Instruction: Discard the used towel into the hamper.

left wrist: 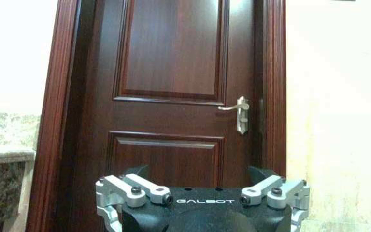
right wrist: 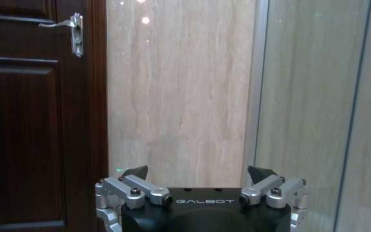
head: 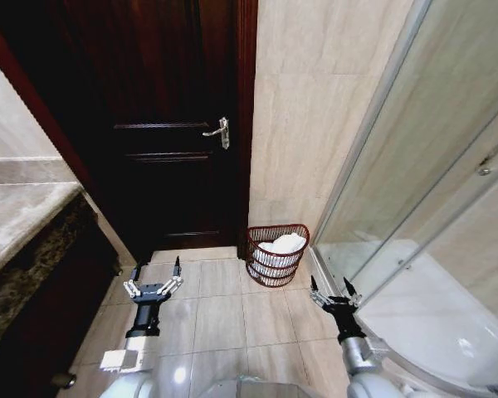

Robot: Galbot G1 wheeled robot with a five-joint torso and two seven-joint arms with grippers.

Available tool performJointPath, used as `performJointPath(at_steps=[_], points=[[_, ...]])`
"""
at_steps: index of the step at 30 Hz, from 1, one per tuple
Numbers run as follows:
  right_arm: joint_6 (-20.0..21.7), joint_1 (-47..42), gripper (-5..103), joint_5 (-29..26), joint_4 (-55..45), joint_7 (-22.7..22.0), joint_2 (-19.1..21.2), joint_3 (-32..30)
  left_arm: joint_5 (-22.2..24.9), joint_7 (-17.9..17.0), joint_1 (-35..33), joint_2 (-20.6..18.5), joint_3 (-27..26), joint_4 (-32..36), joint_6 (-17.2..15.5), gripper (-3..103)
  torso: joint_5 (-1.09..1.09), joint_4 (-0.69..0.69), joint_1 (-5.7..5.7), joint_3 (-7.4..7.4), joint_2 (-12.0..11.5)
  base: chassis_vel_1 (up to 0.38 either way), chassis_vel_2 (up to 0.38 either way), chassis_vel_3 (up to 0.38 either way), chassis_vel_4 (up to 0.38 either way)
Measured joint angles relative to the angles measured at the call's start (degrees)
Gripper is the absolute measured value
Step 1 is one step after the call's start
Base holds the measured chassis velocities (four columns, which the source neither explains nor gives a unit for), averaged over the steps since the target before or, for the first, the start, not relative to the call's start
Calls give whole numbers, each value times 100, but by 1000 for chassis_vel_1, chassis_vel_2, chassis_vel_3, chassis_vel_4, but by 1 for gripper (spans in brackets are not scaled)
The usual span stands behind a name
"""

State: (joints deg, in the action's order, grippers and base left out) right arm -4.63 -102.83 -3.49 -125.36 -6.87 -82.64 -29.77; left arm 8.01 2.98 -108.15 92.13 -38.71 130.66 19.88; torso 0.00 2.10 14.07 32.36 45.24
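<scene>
Head view: left end effector (head: 155, 279) and right end effector (head: 332, 290), both spread wide and empty; ahead between them, the dark reddish-brown openwork hamper (head: 262, 267) holds the soft, light white towel (head: 284, 244), probably best pinched at a raised fold.

1. A dark reddish-brown panelled door (head: 178, 124) stands shut at the back of the room, set in a matching wooden frame.
2. A silver lever handle (head: 220, 132) sits on the door's right side.
3. The wall (head: 315, 108) to the right of the door is covered in pale beige stone-look tile with faint vertical veining.
4. The floor (head: 220, 319) is laid with large glossy light tiles that reflect the light.
5. On the right, a curved glass shower enclosure (head: 423, 191) with metal framing rises from a white base.
6. On the left, a speckled stone countertop (head: 21, 211) sits above a dark cabinet front.
</scene>
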Motion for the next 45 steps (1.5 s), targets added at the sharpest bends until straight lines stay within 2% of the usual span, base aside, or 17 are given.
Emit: performJointPath(at_steps=[9, 26, 36, 45], points=[[353, 131, 100, 18, -116, 14, 13, 13, 1, 30, 11, 0, 3, 32, 16, 100, 0, -1, 2, 1, -1, -51, -23, -34, -54], [104, -98, 100, -141, -55, -158, -10, -86, 31, 27, 79, 0, -6, -3, 19, 100, 0, -1, 1, 1, -1, -86, -102, -99, -88], [-118, -265, 100, -330, 69, -355, -66, -222, 240, -27, 456, -90, 12, -293, -50, 100, 0, -3, 1, 0, 0, -109, -110, -109, -110], [43, -37, 100, -236, 161, -311, -60, -458, 302, -88, 701, -246, -1, -499, -209, 100, 0, 1, 1, 0, -1, -12, -20, -13, -19]])
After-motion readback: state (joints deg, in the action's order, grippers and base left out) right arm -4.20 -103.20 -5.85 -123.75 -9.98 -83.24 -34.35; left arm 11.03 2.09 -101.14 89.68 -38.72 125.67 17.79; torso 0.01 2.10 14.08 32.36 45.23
